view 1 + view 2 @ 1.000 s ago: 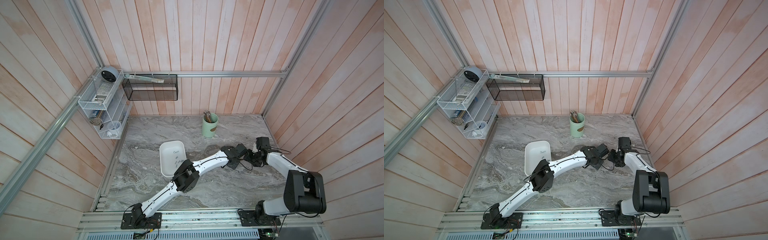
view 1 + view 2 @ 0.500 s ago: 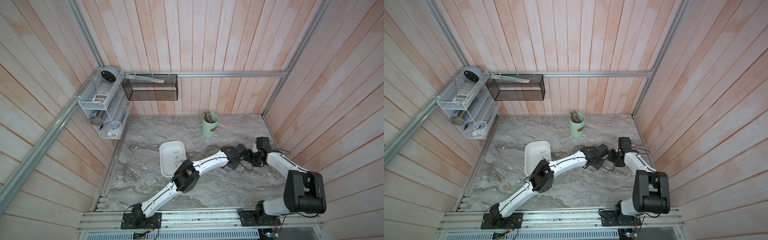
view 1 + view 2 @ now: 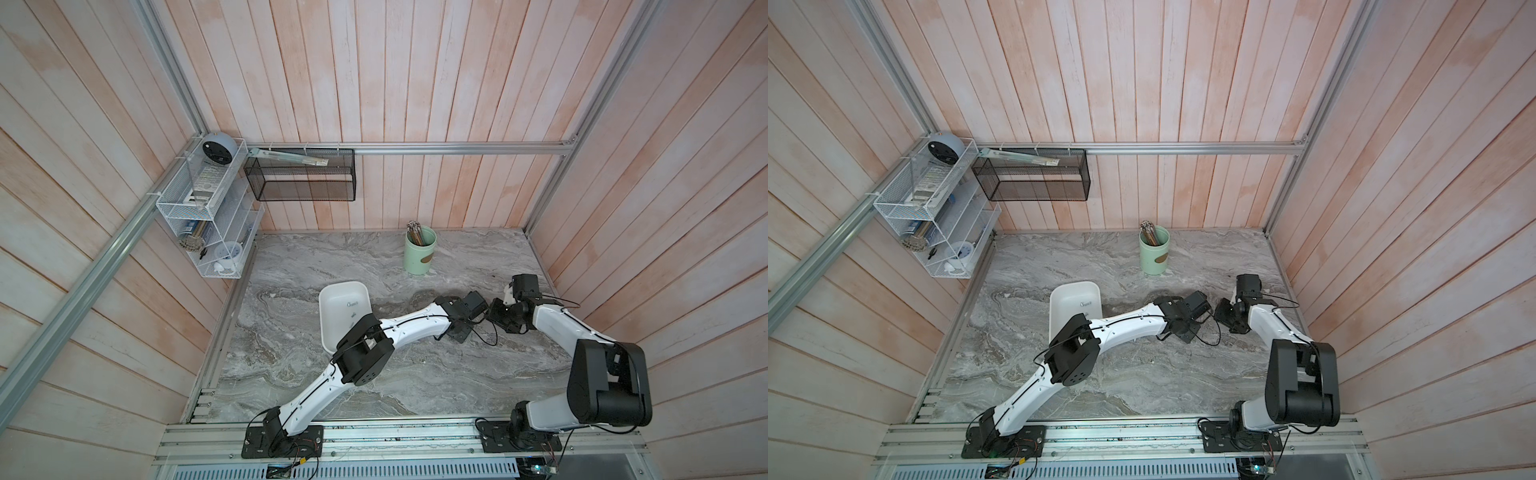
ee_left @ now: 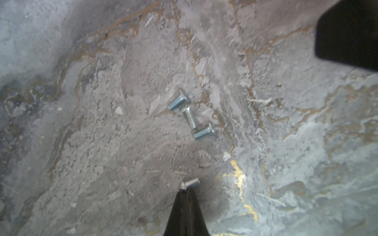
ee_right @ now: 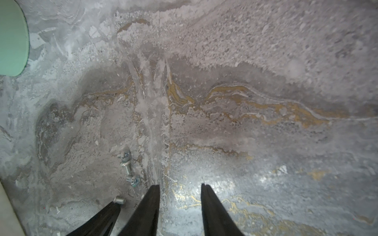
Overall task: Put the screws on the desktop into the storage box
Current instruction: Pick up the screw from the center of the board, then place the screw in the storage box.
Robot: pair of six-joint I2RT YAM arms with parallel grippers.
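Note:
My left gripper (image 4: 185, 191) is shut on one small silvery screw (image 4: 191, 182), pinched by its head at the very fingertips, low over the marble desktop (image 3: 291, 332). The right wrist view shows the same held screw (image 5: 119, 199) beside my right gripper (image 5: 180, 186), which is open and holds nothing. Three more screws (image 4: 189, 117) lie in a tight cluster on the desktop just beyond the left fingertips and appear again as a screw cluster (image 5: 127, 168) in the right wrist view. The white storage box (image 3: 332, 307) sits left of both grippers, partly under the left arm.
A pale green cup (image 3: 419, 251) of brown sticks stands behind the grippers. On the back wall hangs a black mesh basket (image 3: 301, 178), and a white wire shelf (image 3: 199, 208) is on the left wall. The two wrists nearly touch, and the right wall is close.

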